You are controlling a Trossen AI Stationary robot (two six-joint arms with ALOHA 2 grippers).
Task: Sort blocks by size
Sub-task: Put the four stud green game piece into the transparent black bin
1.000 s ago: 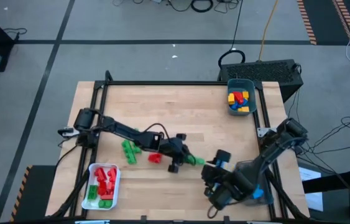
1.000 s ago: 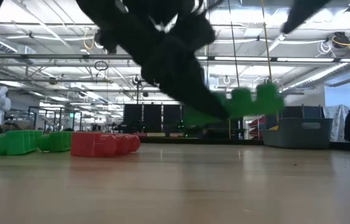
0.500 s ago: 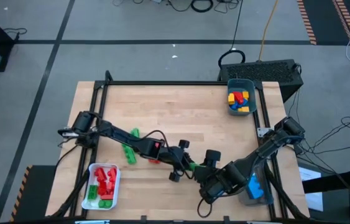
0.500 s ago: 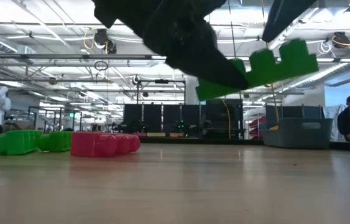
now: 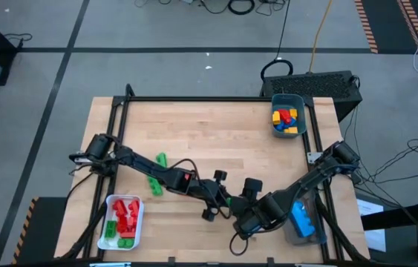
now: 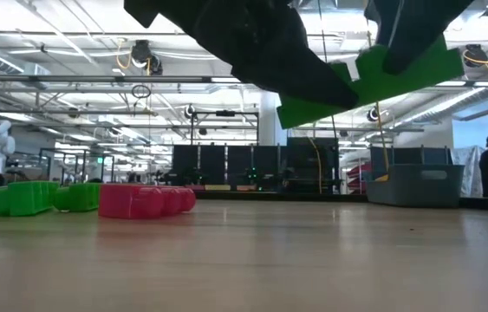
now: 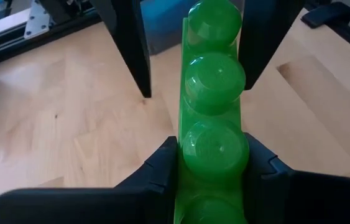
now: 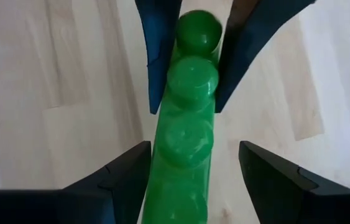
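At the table's six o'clock, the left gripper (image 5: 222,203) is clamped on a long green studded plastic bar (image 6: 374,78) held aloft — the right gripper's (image 5: 243,213) jaws stand apart around its other end. Grey bin (image 5: 300,122), one o'clock — yellow, red, blue bricks (image 5: 285,120); white tray (image 5: 139,222), seven o'clock — red and green bricks (image 5: 124,216).

green brick (image 7: 214,118), red bricks (image 6: 144,201), teal bin (image 5: 289,101)

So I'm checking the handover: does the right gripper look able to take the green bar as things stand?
Probably yes. The left gripper holds one end of the green bar in the air, and the right gripper sits open with its fingers on either side of the free end.
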